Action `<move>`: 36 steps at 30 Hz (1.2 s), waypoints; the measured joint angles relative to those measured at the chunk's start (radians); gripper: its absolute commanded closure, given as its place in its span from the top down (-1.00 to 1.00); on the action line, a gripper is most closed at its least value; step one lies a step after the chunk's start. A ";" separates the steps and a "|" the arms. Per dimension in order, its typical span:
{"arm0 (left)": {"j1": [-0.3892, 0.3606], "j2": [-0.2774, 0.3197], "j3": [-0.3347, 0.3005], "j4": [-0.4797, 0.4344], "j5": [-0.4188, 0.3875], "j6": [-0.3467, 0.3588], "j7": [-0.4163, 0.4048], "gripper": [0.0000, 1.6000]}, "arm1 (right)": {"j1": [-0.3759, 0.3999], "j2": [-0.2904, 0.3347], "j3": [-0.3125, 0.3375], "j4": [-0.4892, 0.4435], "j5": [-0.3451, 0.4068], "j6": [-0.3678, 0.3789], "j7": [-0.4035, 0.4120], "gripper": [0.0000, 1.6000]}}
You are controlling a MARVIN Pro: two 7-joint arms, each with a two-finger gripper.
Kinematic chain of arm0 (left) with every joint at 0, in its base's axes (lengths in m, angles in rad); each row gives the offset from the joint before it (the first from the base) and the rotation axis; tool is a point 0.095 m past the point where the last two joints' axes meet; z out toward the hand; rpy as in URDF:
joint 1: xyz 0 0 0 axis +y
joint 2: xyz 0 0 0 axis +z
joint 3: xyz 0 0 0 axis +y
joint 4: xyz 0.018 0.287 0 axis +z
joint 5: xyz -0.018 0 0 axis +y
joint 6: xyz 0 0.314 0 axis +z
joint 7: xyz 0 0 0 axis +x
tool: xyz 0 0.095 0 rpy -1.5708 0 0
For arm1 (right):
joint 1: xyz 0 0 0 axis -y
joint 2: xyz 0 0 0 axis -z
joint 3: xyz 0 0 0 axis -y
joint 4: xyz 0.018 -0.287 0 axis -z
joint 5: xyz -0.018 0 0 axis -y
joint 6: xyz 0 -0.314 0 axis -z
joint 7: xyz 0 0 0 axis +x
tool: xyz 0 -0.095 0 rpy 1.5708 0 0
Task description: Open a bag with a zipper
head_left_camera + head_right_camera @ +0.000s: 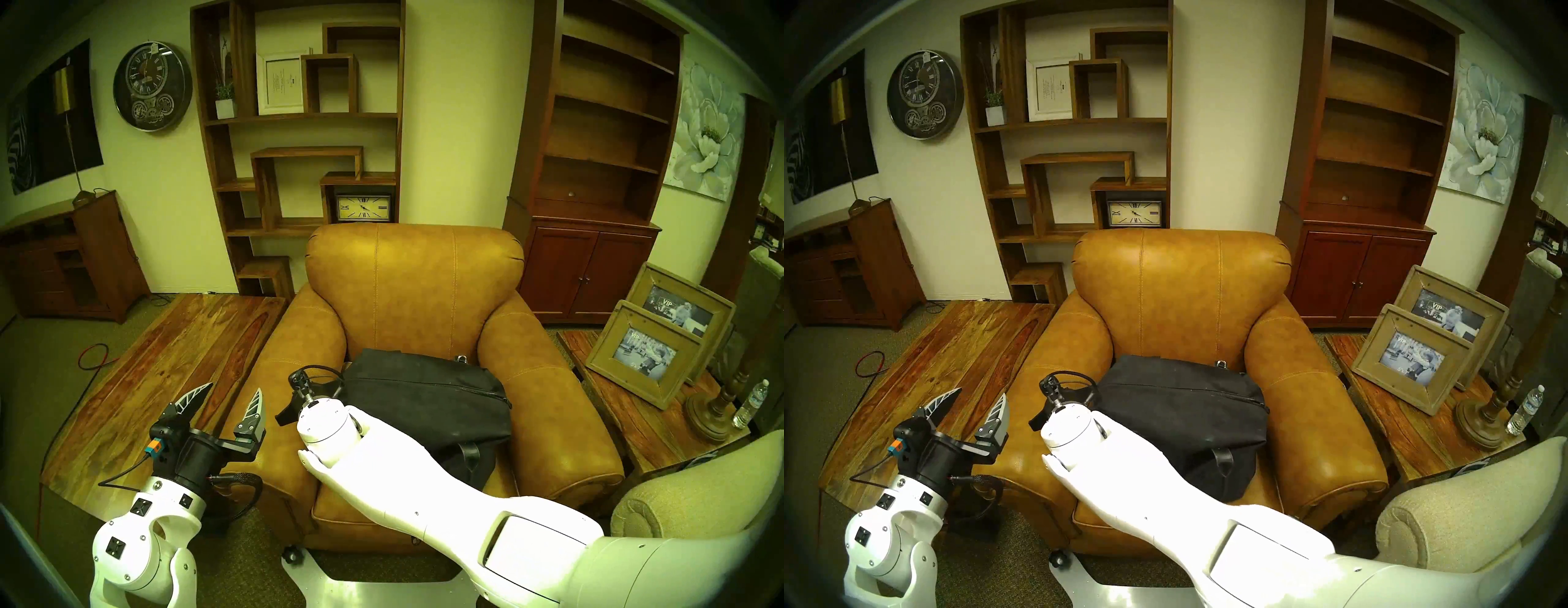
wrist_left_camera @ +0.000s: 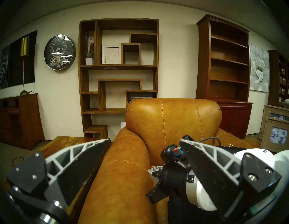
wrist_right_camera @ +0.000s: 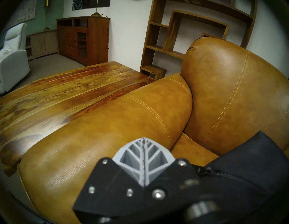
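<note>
The bag (image 1: 424,395) is soft black canvas; its zipper (image 1: 462,388) has fine metallic teeth. The left claw (image 1: 229,401) is spread apart. The right claw (image 3: 143,158) is pressed together, empty.

The bag (image 1: 424,403) is soft black canvas, slumped on its side across the armchair seat (image 1: 352,501), filling it from armrest to armrest and reaching from the backrest to near the seat's front edge. A small metal ring (image 1: 461,358) sits at its back right corner, and a black loop handle (image 1: 471,456) hangs over the front. The zipper (image 1: 445,387) runs along the top, closed over its visible length, with its pull (image 3: 204,169) at the left end.
</note>
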 measured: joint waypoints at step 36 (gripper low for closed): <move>-0.007 -0.004 0.029 -0.003 0.008 0.000 -0.021 1.00 | 0.138 -0.130 -0.202 0.252 0.210 -0.233 -0.124 1.00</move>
